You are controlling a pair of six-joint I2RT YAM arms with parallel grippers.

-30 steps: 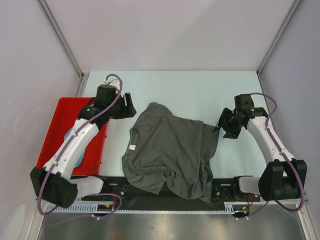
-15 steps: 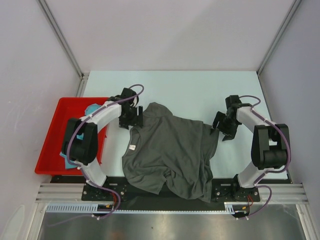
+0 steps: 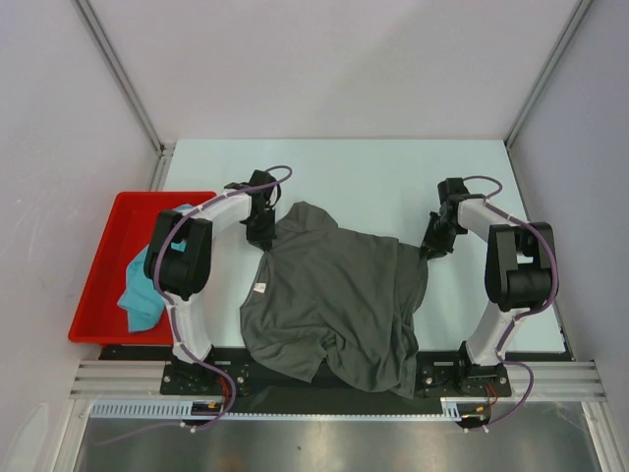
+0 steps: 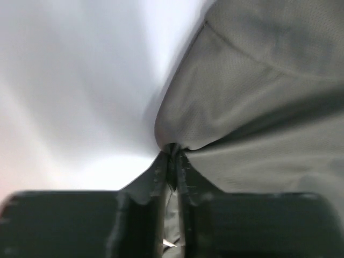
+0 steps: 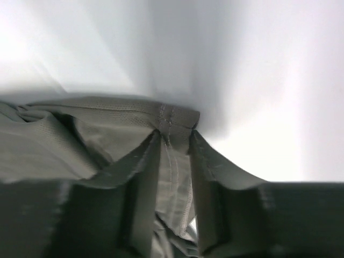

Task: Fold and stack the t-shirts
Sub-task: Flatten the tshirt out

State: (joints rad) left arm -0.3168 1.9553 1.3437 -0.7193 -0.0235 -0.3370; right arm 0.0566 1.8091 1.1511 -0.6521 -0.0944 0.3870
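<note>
Count: two t-shirts, two arms, one tray. Dark grey t-shirt (image 3: 334,305) lies crumpled on the bench (image 3: 373,172), close to the arm bases. Teal t-shirt (image 3: 142,293) sits bunched in the red tray (image 3: 98,256), left of the grey one and apart from it. Left gripper (image 3: 263,232) is at the grey shirt's far-left corner, right gripper (image 3: 433,244) at its far-right corner. The top view hides the jaws. The wrist views show them: left fingers (image 4: 157,174) pressed together on a fold of grey cloth, right fingers (image 5: 144,166) pinching a stitched hem. Bench pale blue-white, matte; plain grey walls (image 3: 324,69) enclose it.
</note>
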